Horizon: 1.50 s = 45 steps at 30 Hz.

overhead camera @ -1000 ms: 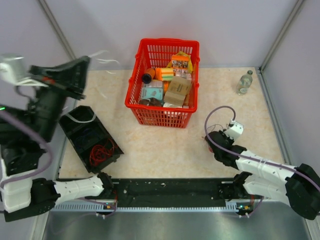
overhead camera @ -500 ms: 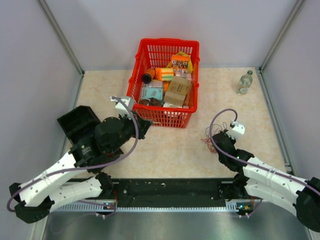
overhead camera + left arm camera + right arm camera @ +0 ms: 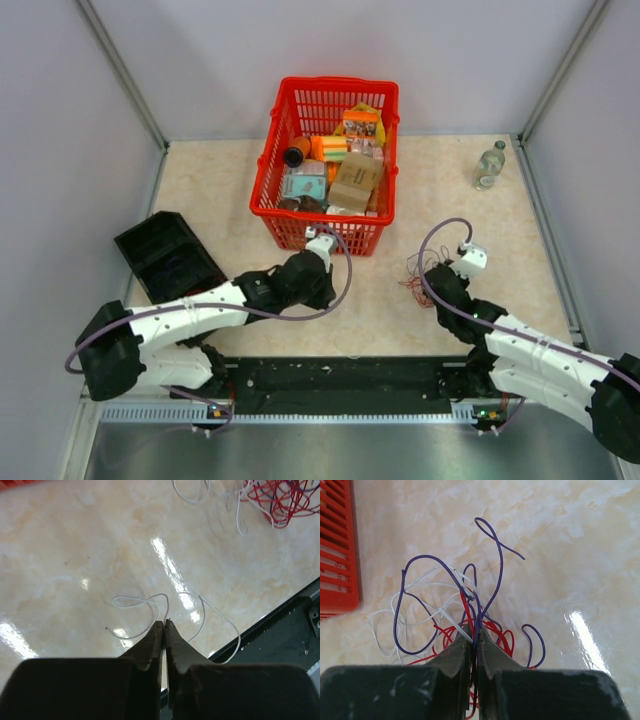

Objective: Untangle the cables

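1. Right wrist view: the right gripper [image 3: 474, 639] is seen clamped on the cables [image 3: 465, 610], with purple, white and red strands pinched together between the jaws at one point of the tangle.
2. This pinch is judged to serve as an anchor, so that the bundle is kept from sliding while single strands are drawn out by the other arm.
3. In the top external view the cables [image 3: 410, 278] are found on the table [image 3: 220, 180], at the tips of the right gripper, to the right of the red basket [image 3: 262, 195] and well apart from the black tray [image 3: 170, 255].
4. The left gripper [image 3: 164, 625] is held low over the table with its jaws closed tip to tip. A white strand [image 3: 137, 600] is laid right at those tips. Whether it is nipped cannot be told.
5. The white strand is set apart from the tangle, which is taken as a sign that it is being separated.
6. No single long axis is shown by the tangle. Its strands are fanned up and away from the right jaws, the purple loops reaching farthest and the red mass bunched closest.
7. The white strand's long axis is laid across the left wrist view. One end is curled at the left, and the other is trailed toward the black rail [image 3: 285, 625] at the right.
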Each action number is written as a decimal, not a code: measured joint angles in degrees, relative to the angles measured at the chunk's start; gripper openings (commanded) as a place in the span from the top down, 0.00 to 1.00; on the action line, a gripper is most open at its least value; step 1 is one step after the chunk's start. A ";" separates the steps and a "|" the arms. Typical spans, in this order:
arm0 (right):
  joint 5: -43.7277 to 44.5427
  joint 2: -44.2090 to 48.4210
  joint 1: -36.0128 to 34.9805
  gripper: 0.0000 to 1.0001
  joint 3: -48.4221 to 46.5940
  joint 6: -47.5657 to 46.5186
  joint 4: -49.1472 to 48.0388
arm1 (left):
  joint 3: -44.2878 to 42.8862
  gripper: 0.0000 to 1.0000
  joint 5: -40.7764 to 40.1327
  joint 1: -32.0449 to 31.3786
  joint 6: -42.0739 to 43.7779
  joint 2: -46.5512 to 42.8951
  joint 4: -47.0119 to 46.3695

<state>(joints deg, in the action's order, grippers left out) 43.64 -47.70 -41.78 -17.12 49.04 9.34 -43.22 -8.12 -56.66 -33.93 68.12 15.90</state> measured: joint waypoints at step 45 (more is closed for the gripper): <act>-5.46 5.16 0.02 1.00 2.89 -2.80 -1.25 | -8.55 1.00 -12.83 -6.10 1.01 14.16 12.13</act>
<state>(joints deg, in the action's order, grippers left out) 38.17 -42.54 -41.76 -14.24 46.24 8.10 -51.77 -20.95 -62.76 -32.93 82.28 28.03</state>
